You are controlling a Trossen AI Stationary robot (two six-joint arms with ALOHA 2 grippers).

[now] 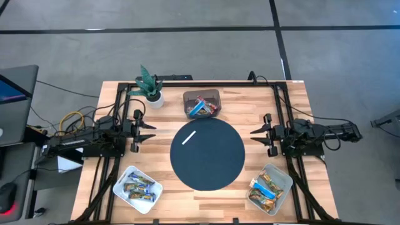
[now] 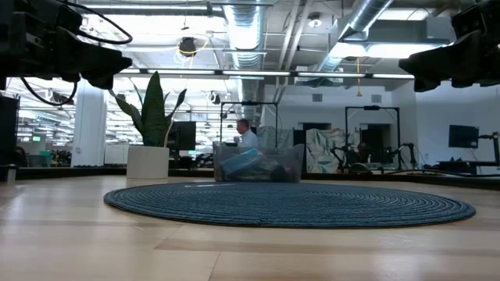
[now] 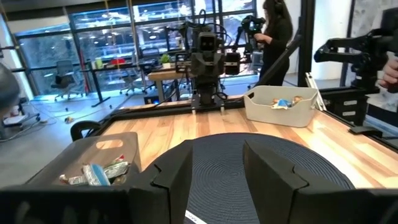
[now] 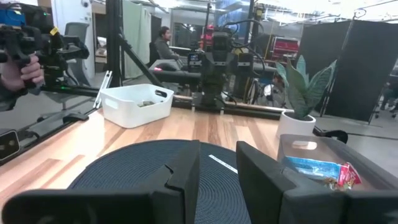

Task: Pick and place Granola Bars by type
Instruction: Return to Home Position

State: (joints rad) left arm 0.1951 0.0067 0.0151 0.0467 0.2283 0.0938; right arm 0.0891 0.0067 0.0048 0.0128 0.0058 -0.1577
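Granola bars lie in three bins. A clear dark bin (image 1: 202,104) at the far middle holds blue-white and red ones (image 4: 314,168). A white bin (image 1: 137,187) near left holds several bars, and a white bin (image 1: 270,187) near right holds others. My left gripper (image 1: 147,130) hovers open at the left edge of the round dark mat (image 1: 207,154). My right gripper (image 1: 259,132) hovers open at the mat's right edge. Neither holds anything. In the wrist views the left fingers (image 3: 177,174) and right fingers (image 4: 186,168) stand apart above the mat.
A thin white stick (image 1: 189,137) lies on the mat's far left part. A potted plant (image 1: 150,84) stands at the far left, beside the dark bin. Black frame rails (image 1: 278,106) run along the table's sides and far edge. People show in the room behind.
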